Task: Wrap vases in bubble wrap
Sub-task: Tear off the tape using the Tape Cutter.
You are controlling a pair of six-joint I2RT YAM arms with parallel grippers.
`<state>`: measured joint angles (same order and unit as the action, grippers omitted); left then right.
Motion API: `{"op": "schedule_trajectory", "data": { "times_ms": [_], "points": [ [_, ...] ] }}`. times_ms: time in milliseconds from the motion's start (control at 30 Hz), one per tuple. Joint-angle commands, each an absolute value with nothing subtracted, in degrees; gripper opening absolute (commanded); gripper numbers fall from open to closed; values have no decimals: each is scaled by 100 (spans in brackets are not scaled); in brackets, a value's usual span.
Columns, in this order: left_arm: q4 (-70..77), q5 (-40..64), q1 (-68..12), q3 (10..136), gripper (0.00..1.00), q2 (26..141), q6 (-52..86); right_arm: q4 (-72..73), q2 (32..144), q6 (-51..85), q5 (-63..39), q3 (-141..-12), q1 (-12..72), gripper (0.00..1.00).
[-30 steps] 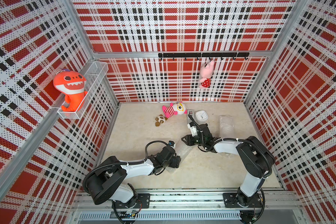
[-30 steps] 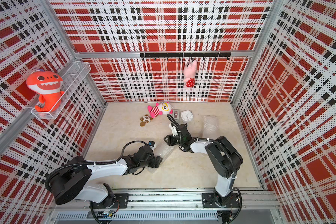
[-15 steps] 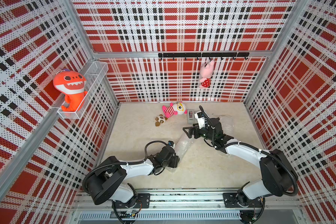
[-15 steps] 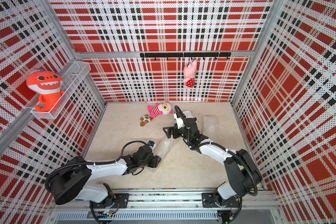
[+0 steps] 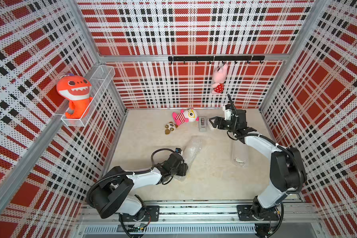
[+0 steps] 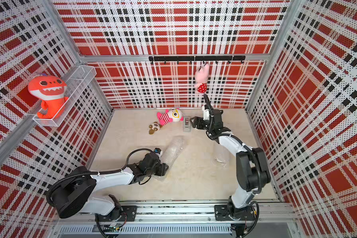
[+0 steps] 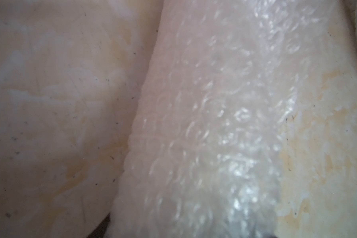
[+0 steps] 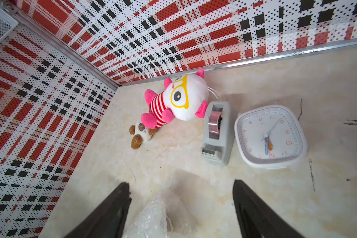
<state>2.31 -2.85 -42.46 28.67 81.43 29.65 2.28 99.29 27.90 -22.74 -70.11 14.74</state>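
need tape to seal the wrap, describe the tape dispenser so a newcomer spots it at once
Look along the foot of the plaid back wall, where a pink-striped white plush lies. Right beside its head sits the tape dispenser, with a white square clock on its other side. It is the only grey, narrow block there, with a roll of tape in its top.

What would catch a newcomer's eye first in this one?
The red plaid walls dominate, with an orange shark plush in a wire basket on the left wall and a pink plush hanging from the back rail. On the table, a bubble wrap bundle lies mid-table, another further right, and the right gripper stands open by the tape dispenser.
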Motion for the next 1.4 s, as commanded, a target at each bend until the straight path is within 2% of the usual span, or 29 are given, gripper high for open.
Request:
{"op": "schedule_trajectory", "data": {
  "times_ms": [0, 433, 933, 1067, 1367],
  "points": [
    [-210, -354, -4140, 2869, 59, 8148, 2903, -367, 10493, 2954, -2689, -7551, 1512, 76],
    [-202, -347, -4118, 2854, 59, 8147, 2954, -1184, 12518, 2973, -3071, -9585, 1507, 66],
    [-202, -266, -4052, 2916, 59, 8248, 2936, -2012, 13640, 2707, -3243, -10874, 1566, 56],
    [-213, -286, -4039, 2943, 59, 8270, 2935, -2147, 13780, 2672, -3266, -10997, 1666, 53],
    [-137, -188, -4034, 2944, 58, 8348, 2933, -2018, 13499, 2628, -3124, -10364, 1645, 51]
  ]
}}
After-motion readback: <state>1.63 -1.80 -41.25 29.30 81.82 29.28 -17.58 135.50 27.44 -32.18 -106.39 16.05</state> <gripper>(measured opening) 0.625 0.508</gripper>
